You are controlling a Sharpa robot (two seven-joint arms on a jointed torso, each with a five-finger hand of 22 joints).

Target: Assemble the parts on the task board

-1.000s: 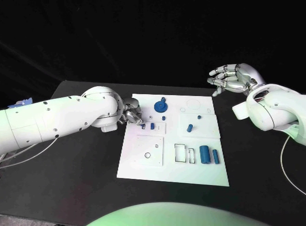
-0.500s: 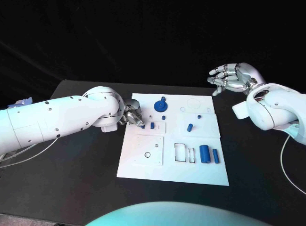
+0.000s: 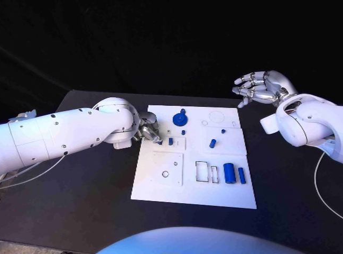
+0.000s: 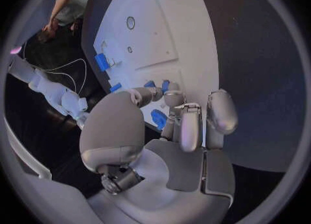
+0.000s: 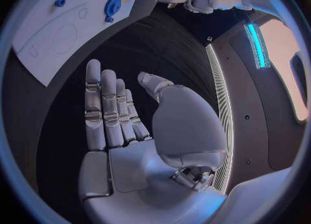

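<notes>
Two hands, left hand [image 3: 148, 130] over task board [image 3: 194, 196], right hand [image 3: 261, 89] raised

Right hand [image 5: 129, 130] open over black table [image 5: 162, 47], task board [image 5: 58, 22] beyond, blue round part [image 5: 113, 5]

Table [image 3: 87, 211]: black. Task board [image 3: 194, 196]: white, carrying blue parts, among them a round blue part [image 3: 179, 119] at its far side and a blue cylinder [image 3: 229, 173] near right. Arms white; left hand [image 3: 148, 131] and right hand [image 3: 260, 89] silver.
</notes>
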